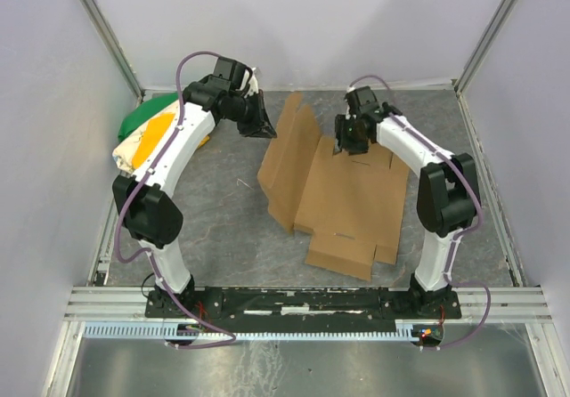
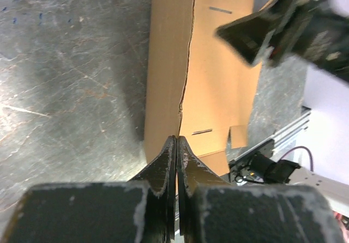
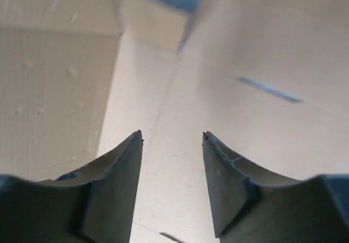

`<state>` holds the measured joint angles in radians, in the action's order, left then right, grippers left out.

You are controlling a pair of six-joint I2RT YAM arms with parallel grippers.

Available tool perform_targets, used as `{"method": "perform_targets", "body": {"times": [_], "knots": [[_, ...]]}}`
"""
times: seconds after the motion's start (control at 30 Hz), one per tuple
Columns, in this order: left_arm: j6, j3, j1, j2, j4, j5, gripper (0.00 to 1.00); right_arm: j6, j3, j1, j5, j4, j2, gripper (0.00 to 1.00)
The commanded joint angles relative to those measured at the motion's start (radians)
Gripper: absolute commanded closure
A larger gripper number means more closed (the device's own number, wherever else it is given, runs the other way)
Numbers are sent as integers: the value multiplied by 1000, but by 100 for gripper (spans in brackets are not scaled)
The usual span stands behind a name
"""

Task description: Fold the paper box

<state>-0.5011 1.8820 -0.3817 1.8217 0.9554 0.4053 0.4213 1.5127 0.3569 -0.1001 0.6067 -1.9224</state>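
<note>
- One paper box (image 1: 343, 201), a single brown cardboard sheet, across the middle and right of the table.
- One cloth bundle (image 1: 147, 134), at the table's far left corner.
- Two grippers, both mine: one left gripper (image 1: 261, 128), one right gripper (image 1: 343, 143).
- Two arms (image 1: 169, 161) carrying them.
- Two narrow slots (image 2: 220, 10) in the cardboard, as counted from my left wrist.

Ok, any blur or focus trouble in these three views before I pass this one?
Top external: sharp, evenly lit, the paper box casting only soft shadows. Left wrist: box and table crisp, but the right end effector at upper right is smeared. Right wrist: the box is soft and washed out, its own fingers sharper.
</note>
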Motion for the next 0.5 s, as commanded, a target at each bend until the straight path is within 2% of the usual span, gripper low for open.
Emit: {"method": "perform_targets", "body": {"times": [0.0,0.13,0.3,0.47], "knots": [[111,-20,0,-53,42,-77,97,-48,172,-55,336,196,39,37],[119,-42,0,-64,42,-62,97,-159,243,-95,351,180,-32,30],[110,-31,0,-72,30,-33,97,-370,255,-95,270,51,-101,30],[102,-22,0,-76,24,-20,97,-519,270,-101,290,-42,-162,29]]}}
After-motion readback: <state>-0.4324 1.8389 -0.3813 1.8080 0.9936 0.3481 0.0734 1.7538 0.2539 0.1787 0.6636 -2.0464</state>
